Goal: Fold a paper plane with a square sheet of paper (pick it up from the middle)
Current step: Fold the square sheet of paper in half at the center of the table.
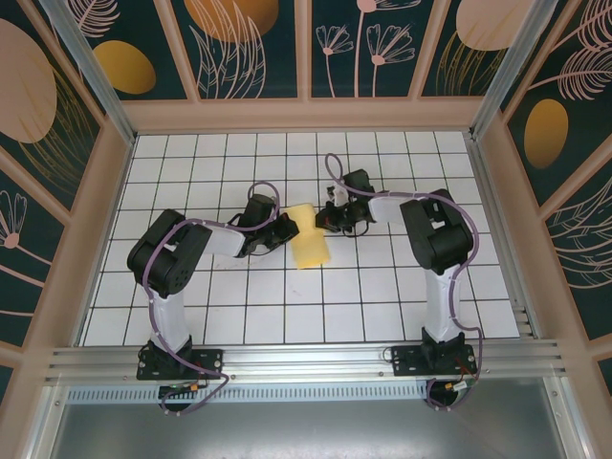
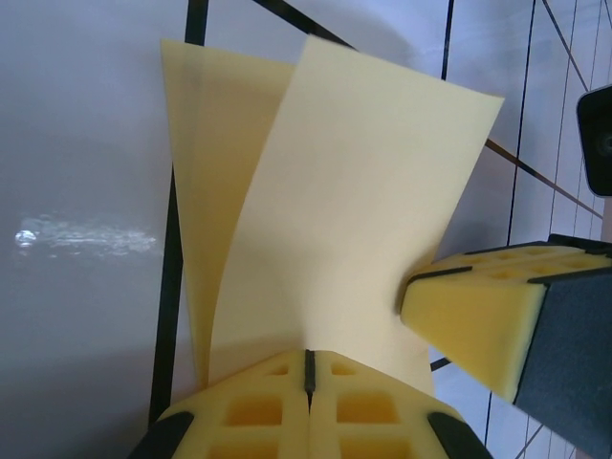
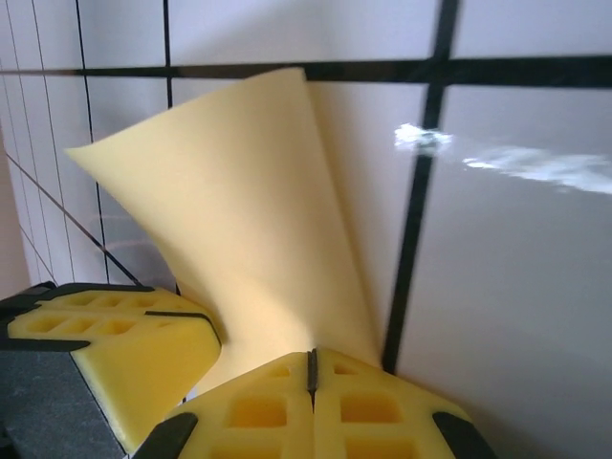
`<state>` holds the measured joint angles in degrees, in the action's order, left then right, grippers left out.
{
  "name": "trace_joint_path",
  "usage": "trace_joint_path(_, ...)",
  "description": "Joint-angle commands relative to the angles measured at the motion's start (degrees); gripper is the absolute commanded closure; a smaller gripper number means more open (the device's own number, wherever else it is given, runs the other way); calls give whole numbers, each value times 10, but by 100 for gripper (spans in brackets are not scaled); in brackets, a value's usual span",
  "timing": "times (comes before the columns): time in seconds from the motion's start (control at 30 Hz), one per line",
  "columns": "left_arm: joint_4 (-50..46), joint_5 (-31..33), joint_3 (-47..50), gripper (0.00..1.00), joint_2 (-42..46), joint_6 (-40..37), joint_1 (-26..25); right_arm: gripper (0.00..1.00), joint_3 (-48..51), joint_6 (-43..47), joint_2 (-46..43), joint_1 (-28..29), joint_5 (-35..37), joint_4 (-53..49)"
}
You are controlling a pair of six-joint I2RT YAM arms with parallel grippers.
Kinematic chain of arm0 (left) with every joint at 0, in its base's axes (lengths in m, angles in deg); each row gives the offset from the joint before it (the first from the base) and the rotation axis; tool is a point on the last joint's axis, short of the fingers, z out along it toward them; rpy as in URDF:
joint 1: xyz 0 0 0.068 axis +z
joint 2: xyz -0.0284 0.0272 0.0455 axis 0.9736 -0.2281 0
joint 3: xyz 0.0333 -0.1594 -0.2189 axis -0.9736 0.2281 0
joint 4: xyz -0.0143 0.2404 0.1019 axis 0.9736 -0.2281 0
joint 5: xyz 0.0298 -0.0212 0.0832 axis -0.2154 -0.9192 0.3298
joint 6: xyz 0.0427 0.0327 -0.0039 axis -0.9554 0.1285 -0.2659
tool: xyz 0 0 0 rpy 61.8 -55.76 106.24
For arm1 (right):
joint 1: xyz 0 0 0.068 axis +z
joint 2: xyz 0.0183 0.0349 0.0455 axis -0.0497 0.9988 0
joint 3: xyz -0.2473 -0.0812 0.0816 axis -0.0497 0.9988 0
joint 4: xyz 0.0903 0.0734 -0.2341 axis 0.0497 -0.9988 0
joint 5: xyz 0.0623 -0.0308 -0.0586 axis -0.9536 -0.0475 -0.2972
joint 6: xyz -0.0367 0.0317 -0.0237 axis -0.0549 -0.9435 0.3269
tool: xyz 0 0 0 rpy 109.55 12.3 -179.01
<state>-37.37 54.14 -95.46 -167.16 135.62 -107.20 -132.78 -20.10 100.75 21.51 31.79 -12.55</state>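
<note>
Fingers of my left gripper [image 2: 309,368] are pressed fully together on one edge of the square sheet of paper [image 2: 354,210]. The sheet rises from the seam between them in two layers that fan apart. My right gripper [image 3: 311,368] is closed just as tightly on the opposite edge of the same sheet. The two grippers face each other at close range, with the paper bowed between them over the white gridded table [image 1: 239,316]. One yellow pad of the right gripper touches the paper just beside my left pinch.
</note>
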Motion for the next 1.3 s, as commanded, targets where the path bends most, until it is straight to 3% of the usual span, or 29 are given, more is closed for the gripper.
trace_joint_path(0.0,-122,62,32,95,-65,-19,-4,100,22,-7,-33,-32,64,8)
trace_joint_path(0.27,-124,58,23,95,-67,-21,-5,100,2,-4,-44,5,-12,61)
trace_joint_path(0.5,-126,61,26,95,-65,-20,-4,100,-56,0,16,26,12,32)
trace_joint_path(0.8,-121,68,40,95,-57,-17,-5,100,-98,7,70,-2,64,8)
trace_joint_path(1.03,-99,52,56,96,-57,-12,-4,100,-110,-2,81,-16,124,-1)
trace_joint_path(1.27,-99,52,56,96,-55,-14,-4,100,-160,-17,87,-17,131,-3)
